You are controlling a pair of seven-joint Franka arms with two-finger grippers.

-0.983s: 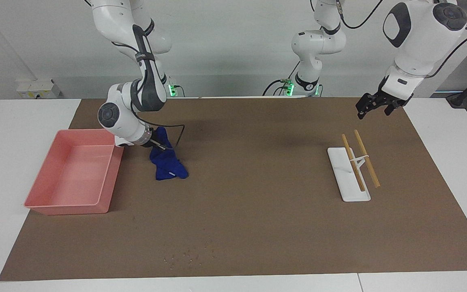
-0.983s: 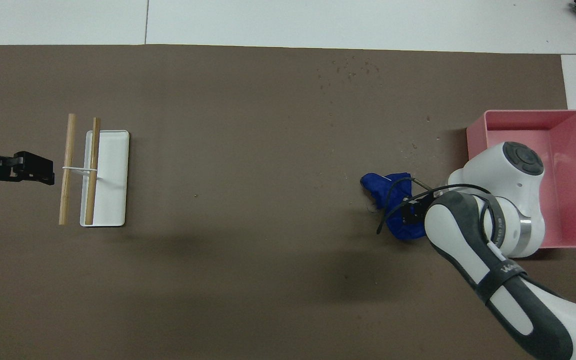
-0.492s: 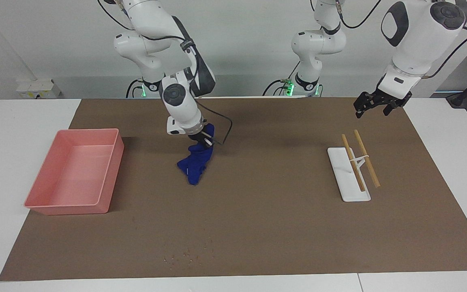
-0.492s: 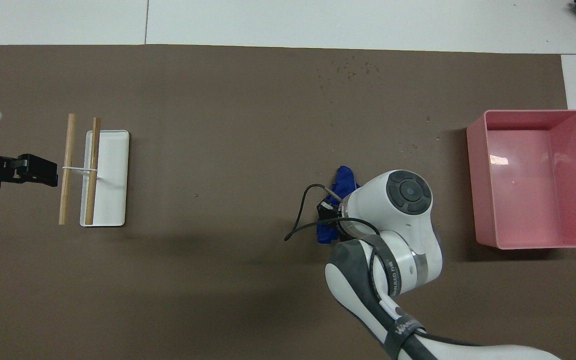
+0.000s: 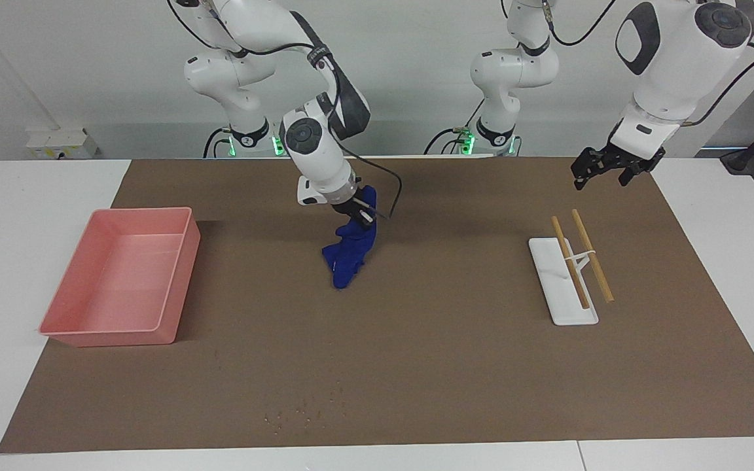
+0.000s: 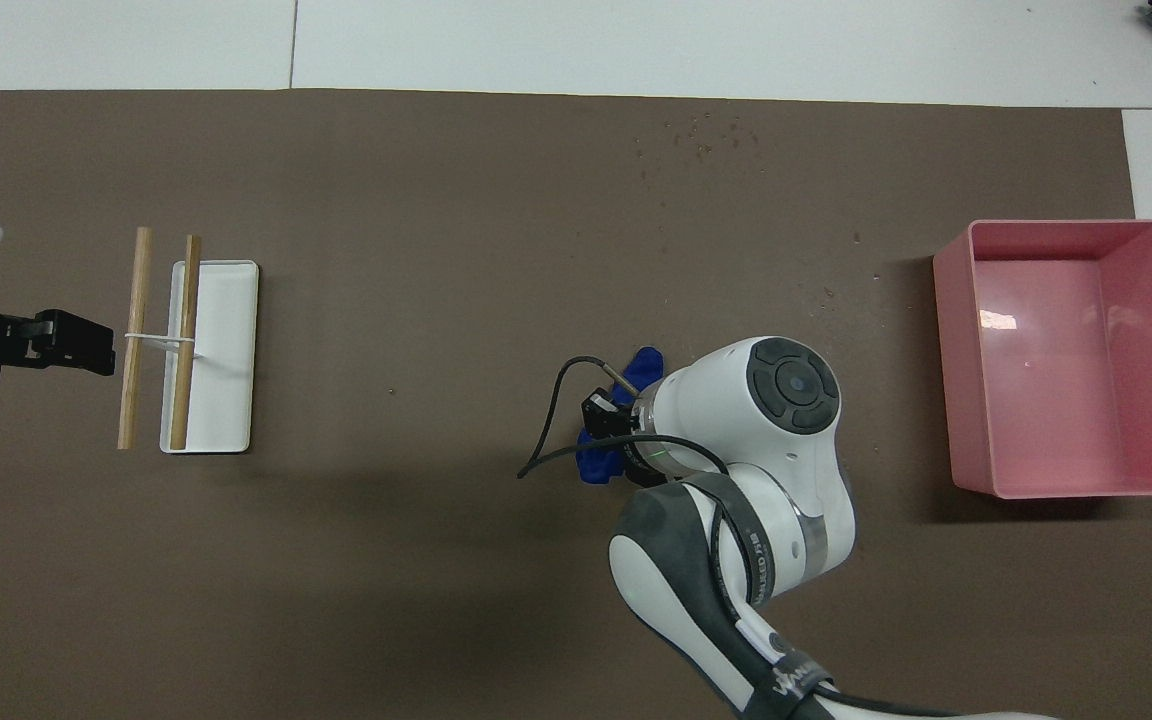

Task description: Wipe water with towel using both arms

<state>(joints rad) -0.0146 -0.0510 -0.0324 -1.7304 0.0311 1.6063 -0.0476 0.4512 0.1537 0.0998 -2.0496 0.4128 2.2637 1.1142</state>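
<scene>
The deep blue towel (image 5: 349, 255) hangs bunched from my right gripper (image 5: 359, 219), which is shut on its upper end over the middle of the brown mat. In the overhead view the right wrist covers most of the towel (image 6: 646, 365), and only its blue edges show beside the right gripper (image 6: 604, 415). Whether the towel's lower tip touches the mat I cannot tell. A scatter of small water specks (image 5: 305, 412) lies on the mat farther from the robots; from overhead the water specks (image 6: 701, 135) sit near the mat's edge. My left gripper (image 5: 603, 178) hangs open and holds nothing, over the middle of the mat's edge at the left arm's end (image 6: 91, 345).
A white tray (image 5: 550, 284) (image 6: 231, 350) with two wooden sticks tied across it lies toward the left arm's end. A pink bin (image 5: 180, 281) stands toward the right arm's end (image 6: 958, 380), with nothing seen in it.
My right arm has carried the towel from beside the pink bin toward the middle of the mat. The left arm has barely moved.
</scene>
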